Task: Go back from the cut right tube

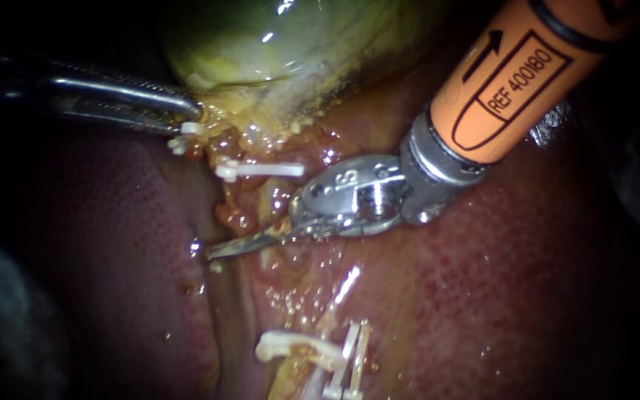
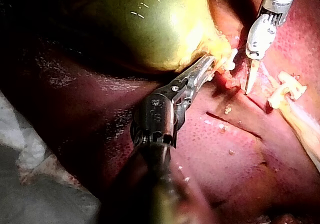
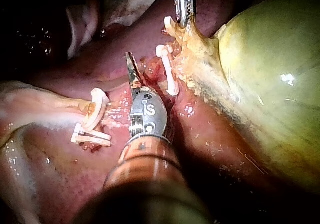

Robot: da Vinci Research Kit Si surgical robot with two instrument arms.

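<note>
My right instrument [image 1: 220, 249] comes in from the upper right on an orange shaft. Its thin blades lie shut, pointing left over the raw bed between the clips, touching no tube. One white clip [image 1: 261, 170] sits just above the blades on a tissue stump under the gallbladder [image 1: 261, 37]. Several white clips [image 1: 350, 355] hold a pale tube end [image 1: 290, 345] below. My left instrument [image 1: 190, 115] is shut on the yellowish tissue at the gallbladder's neck. The right wrist view shows the blades [image 3: 130, 64] between both clip groups; the left wrist view shows the left jaws [image 2: 207, 64] clamped on that neck.
Dark red liver [image 1: 520, 296] lies on both sides of the dissected groove. Another small clip [image 1: 181, 141] sits right under the left jaws. Pale drape [image 2: 30, 149] shows beside the liver in the left wrist view.
</note>
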